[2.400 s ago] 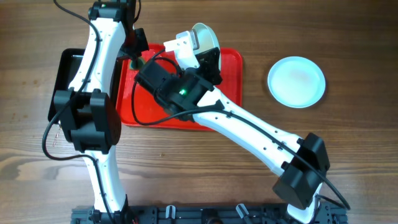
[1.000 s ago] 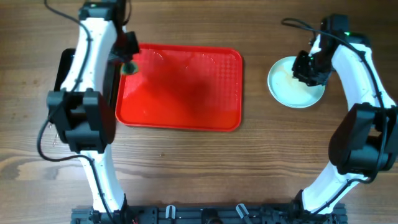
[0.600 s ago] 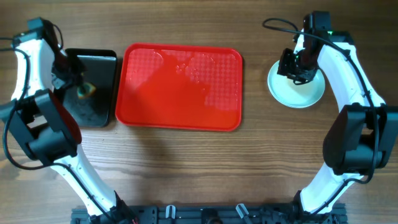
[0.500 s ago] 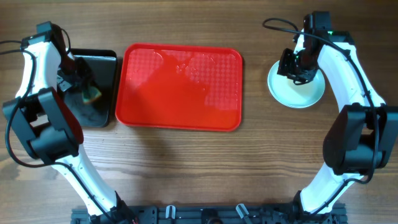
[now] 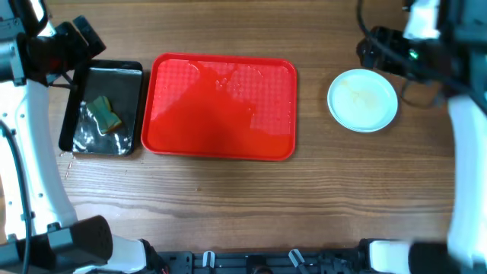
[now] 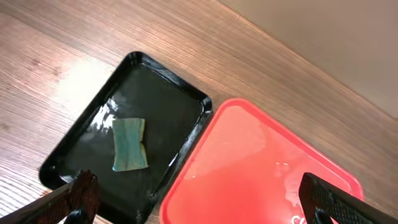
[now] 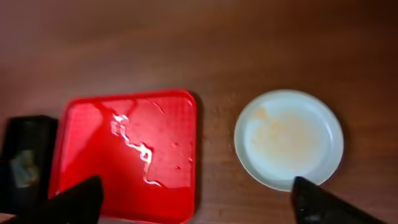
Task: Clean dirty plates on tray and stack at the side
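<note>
The red tray (image 5: 221,99) lies at the table's middle with no plates on it, only wet streaks (image 7: 138,148). The plates (image 5: 362,100) show as one pale round disc on the wood to the tray's right, with a faint orange tint on the top face (image 7: 288,138). How many are stacked there cannot be told. My left gripper (image 6: 202,202) hangs high over the black tray, open and holding nothing. High above tray and plates, my right gripper (image 7: 202,202) is open and holds nothing.
A black tray (image 5: 103,110) lies left of the red tray with a green sponge (image 5: 104,113) in it, also seen as the sponge (image 6: 129,144) in the left wrist view. The arms reach in from the far left (image 5: 61,46) and far right (image 5: 403,53).
The left gripper carried the sponge from the red tray to the black tray, let it go and rose. The right gripper opened and lifted off the plates.
</note>
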